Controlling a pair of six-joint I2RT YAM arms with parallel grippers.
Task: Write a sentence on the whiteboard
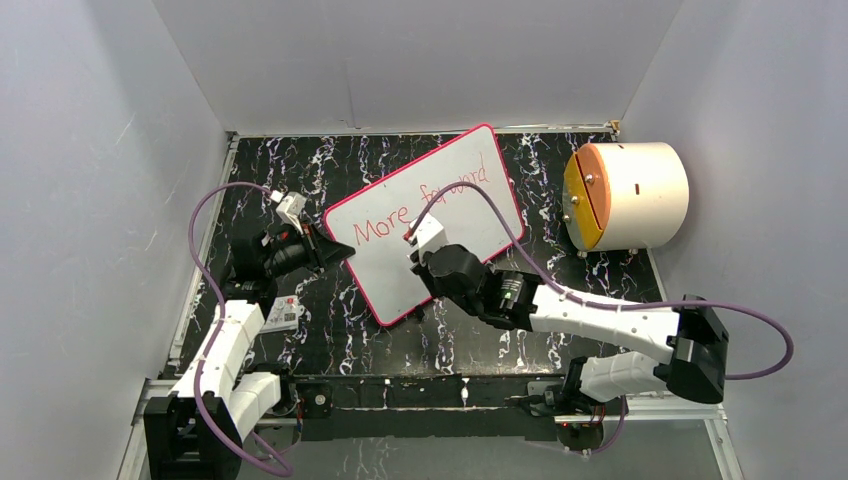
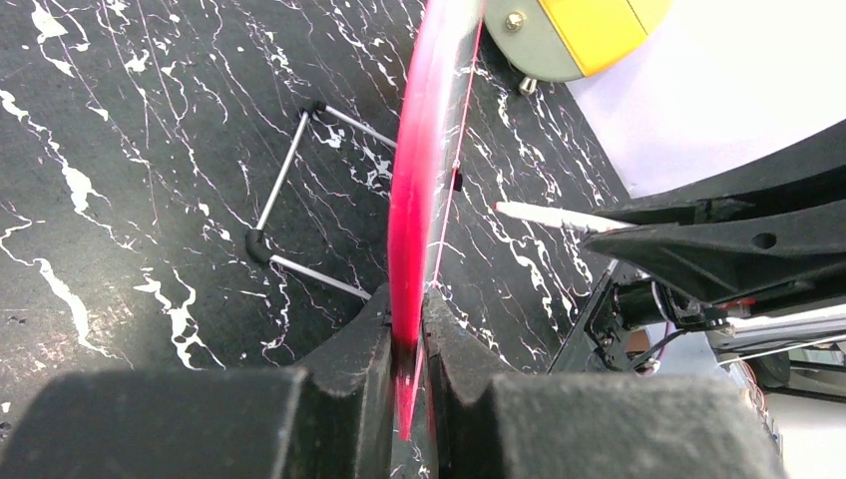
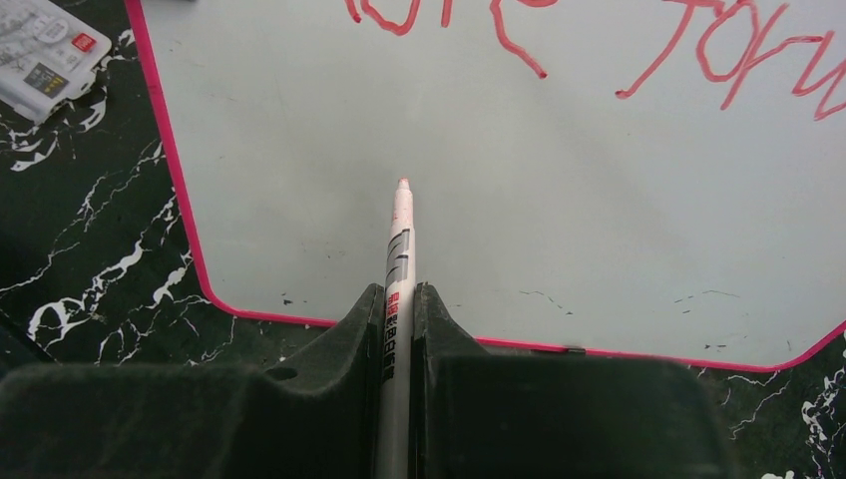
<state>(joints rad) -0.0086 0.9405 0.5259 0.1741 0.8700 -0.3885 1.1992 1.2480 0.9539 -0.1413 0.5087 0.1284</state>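
The whiteboard (image 1: 440, 200) lies tilted on the dark marbled table, white with a red-pink rim. Red handwriting on it reads "More forward" (image 1: 420, 210) in one slanted line; no second line shows. My left gripper (image 1: 340, 250) is shut on the board's left rim, which I see edge-on in the left wrist view (image 2: 424, 170). My right gripper (image 1: 420, 240) is shut on a white marker (image 3: 399, 259), its red tip over the blank lower part of the whiteboard (image 3: 599, 220), below the writing (image 3: 718, 50). I cannot tell whether the tip touches.
A cream drum with an orange-yellow face (image 1: 625, 195) stands at the back right. A small white printed card (image 1: 282, 314) lies by the left arm, also in the right wrist view (image 3: 40, 50). A wire stand (image 2: 289, 200) sits under the board. Grey walls enclose the table.
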